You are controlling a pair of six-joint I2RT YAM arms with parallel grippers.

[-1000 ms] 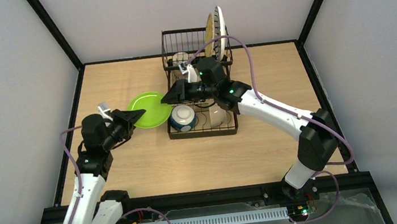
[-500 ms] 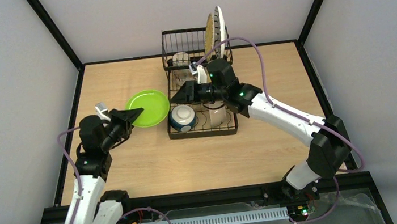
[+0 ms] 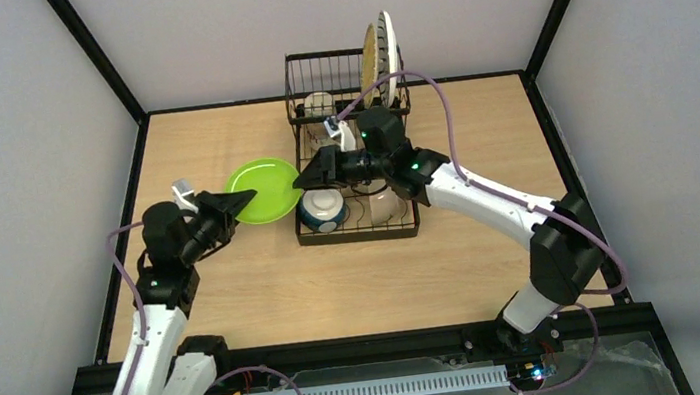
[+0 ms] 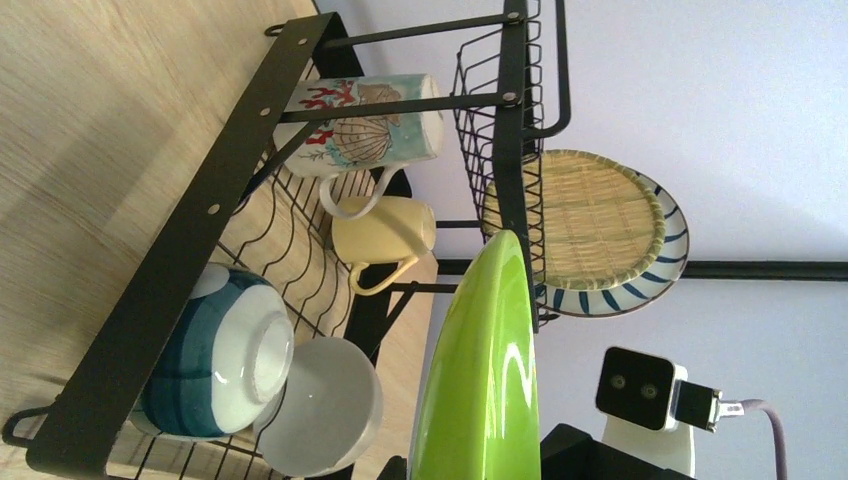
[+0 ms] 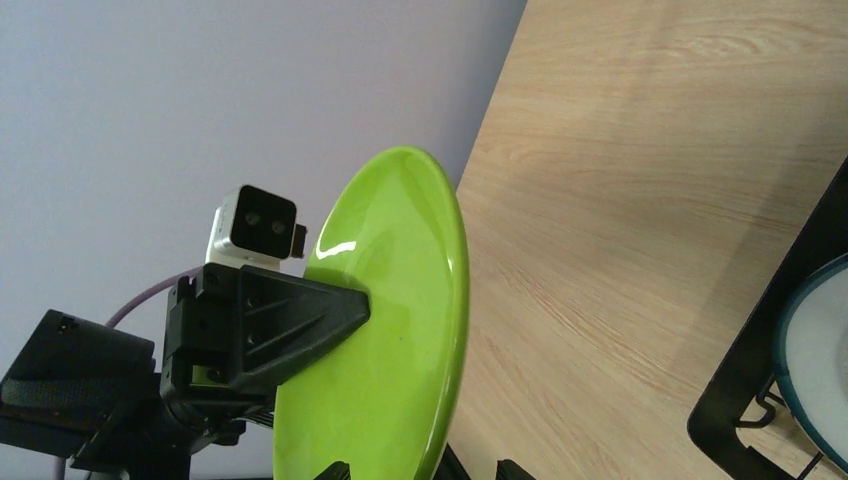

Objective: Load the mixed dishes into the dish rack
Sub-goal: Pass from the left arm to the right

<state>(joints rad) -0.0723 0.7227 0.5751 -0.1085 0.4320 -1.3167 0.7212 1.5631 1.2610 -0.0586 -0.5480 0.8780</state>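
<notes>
Now dish rack (image 4: 170,270) holds bowls (image 4: 215,360), mugs (image 4: 385,235); left jaws clamp green plate (image 3: 264,188), right jaws apart.

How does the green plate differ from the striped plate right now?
The green plate is plain bright green; the striped plate is white with dark rim stripes. The green plate is outside the dish rack, gripped at its rim by the left end effector; the striped plate stands on edge in it. Both are round.
</notes>
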